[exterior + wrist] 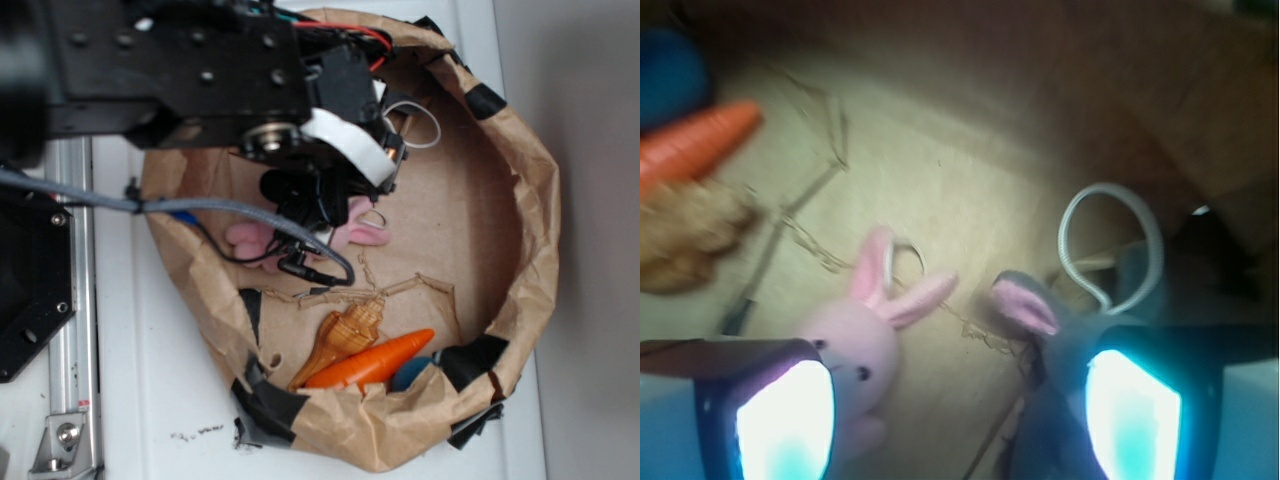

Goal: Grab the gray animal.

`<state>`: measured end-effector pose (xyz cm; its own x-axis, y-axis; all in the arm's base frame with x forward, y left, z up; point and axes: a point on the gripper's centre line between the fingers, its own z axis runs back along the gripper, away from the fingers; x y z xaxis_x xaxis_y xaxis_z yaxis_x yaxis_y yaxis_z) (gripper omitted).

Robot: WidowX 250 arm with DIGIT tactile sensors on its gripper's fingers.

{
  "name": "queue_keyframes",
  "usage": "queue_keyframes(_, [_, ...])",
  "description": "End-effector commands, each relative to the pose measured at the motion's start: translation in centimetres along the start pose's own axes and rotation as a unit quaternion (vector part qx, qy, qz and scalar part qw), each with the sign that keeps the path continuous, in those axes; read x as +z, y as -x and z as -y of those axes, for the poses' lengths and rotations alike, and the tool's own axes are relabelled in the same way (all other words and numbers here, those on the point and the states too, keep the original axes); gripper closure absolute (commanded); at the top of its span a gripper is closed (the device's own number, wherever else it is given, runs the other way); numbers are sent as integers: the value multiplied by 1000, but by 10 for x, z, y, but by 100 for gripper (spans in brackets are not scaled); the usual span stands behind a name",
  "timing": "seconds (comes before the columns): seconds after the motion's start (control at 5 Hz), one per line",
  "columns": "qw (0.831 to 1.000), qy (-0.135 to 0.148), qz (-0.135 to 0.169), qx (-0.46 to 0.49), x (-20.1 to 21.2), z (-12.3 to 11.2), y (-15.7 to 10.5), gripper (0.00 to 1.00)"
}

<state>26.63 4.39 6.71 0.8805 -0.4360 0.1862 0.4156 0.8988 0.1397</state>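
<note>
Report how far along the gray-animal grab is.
Done: the tool is down in the paper bag, between the pink bunny and the gray animal. In hand: nothing; the jaws stand open, and the gray animal lies against one finger, not between them. Left: shift over it, close and lift.
</note>
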Motion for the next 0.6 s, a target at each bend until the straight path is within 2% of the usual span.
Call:
queue_keyframes(0.0, [999,-31,-7,2,8,-48,5,0])
queue_keyframes(0.2, [999,-33,-29,-3,-8,-62,7,0])
queue_keyframes(0.4, [999,-15,-38,-11,-27,-60,-1,0])
